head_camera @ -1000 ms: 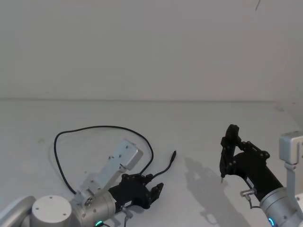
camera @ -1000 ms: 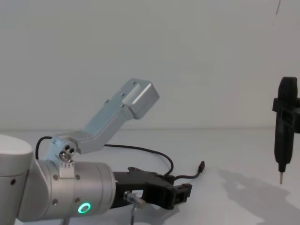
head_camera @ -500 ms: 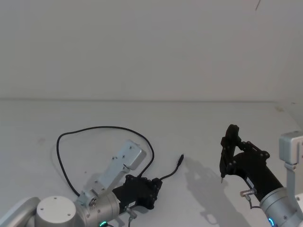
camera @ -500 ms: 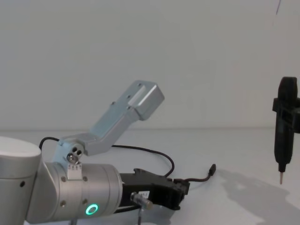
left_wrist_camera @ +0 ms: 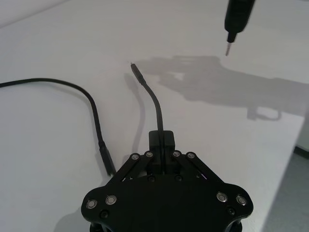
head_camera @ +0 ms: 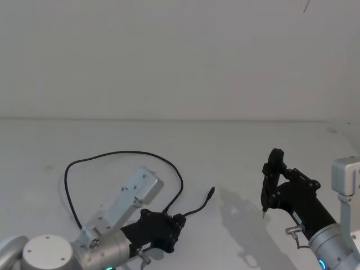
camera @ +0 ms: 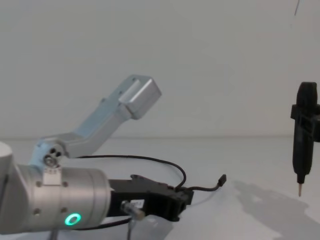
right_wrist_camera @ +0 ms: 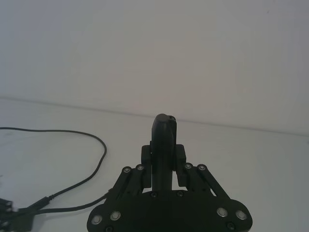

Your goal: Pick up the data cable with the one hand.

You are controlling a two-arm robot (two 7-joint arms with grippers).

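The left tool point(left_wrist_camera: 161, 139) has its two flat jaws drawn together and clamped on the data cable point(left_wrist_camera: 153, 104), a little way back from one end. From the jaws the short free end runs straight ahead along the tool's own line of reach and ends in a small plug point(head_camera: 209, 192), which points forward and toward the robot's right. In the chest view that end stands clear of the surface point(head_camera: 236, 140), with its shadow lying apart from it. The long remainder goes the other way. It leaves the jaws on the near side, curves away across the surface in a wide loop on the robot's left and comes back down beside the left arm, with one strand passing close under the tool's linkage. The loop looks to be resting on the surface, so the grip appears made and the lift is what remains. Going straight up would trail the slack behind and to the left. The right tool point(right_wrist_camera: 164, 157) hangs well apart on the robot's right, closed around a black pen-shaped probe point(camera: 304, 135) with its thin tip pointing down above the surface. It is far from the cable, so the left arm is clearly the nearer one.
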